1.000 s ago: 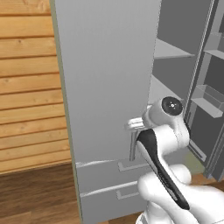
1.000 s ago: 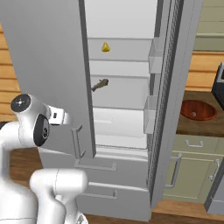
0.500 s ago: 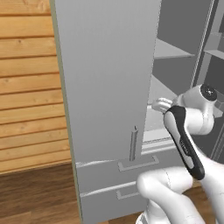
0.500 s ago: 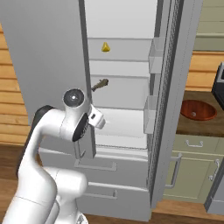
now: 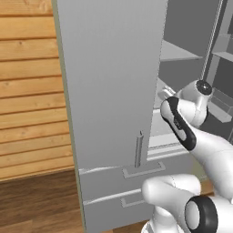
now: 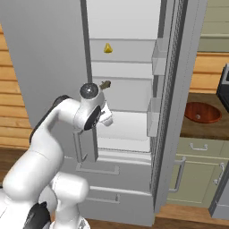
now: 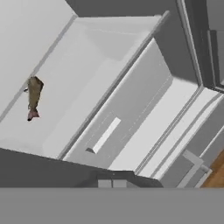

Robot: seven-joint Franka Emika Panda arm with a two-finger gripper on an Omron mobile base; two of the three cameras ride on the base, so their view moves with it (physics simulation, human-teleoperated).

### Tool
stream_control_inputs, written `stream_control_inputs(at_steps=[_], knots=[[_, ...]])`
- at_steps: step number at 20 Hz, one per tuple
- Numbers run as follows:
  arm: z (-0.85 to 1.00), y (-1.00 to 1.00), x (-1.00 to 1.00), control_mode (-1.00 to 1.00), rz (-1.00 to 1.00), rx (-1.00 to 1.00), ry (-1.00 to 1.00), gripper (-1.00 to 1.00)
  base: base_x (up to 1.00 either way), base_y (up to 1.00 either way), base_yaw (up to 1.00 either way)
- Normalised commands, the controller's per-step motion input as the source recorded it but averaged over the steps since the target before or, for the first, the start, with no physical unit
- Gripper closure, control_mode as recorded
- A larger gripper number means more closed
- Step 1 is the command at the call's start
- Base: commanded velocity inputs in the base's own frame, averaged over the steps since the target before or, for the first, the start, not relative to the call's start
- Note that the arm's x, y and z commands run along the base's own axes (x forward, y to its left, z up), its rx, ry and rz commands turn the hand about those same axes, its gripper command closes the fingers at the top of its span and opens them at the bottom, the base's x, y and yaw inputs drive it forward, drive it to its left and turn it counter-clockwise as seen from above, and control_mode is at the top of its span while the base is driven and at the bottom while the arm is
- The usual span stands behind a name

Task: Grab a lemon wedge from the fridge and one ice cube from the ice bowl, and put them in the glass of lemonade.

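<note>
The grey fridge (image 6: pixel 134 134) stands with only its right upper door swung open; its left door (image 5: pixel 109 82) fills the middle of the left base view. A small brownish fish-like object lies on the middle shelf and shows at the left of the hand view. My gripper (image 6: pixel 106 117) is shut and empty, hanging in the opening just below and in front of that shelf; it also shows as the gripper (image 5: pixel 162 94) and the gripper (image 7: pixel 111 183). The reddish-brown ice bowl (image 6: pixel 202 112) sits on the counter to the right. The glass of lemonade is out of view.
A small yellow triangular piece (image 6: pixel 108 48), the lemon wedge, rests on the upper shelf. The open right door (image 6: pixel 174 98) with its bins stands between the shelves and the counter. Two lower drawers (image 6: pixel 112 192) are shut. A wooden wall (image 5: pixel 27 91) lies left of the fridge.
The arm has swung from beside the left door's handle rightward into the fridge opening. The gripper stayed shut.
</note>
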Motion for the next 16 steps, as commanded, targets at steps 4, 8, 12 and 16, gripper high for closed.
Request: stream_control_inputs(at_steps=[4, 8, 12, 16], knots=[[0.08, -0.72, 0.08, -1.00, -0.18, 0.43, 0.00, 1.00, 0.00, 0.00, 0.00], [-0.02, -0.18, 0.07, -1.00, 0.00, 0.21, -0.06, 1.00, 0.00, 0.00, 0.00], [-0.04, 0.00, 0.48, -1.00, 0.00, 0.17, 0.00, -1.00, 0.00, 0.00, 0.00], [0.02, 0.00, 0.40, -1.00, 0.13, 0.23, 0.00, -1.00, 0.00, 0.00, 0.00]])
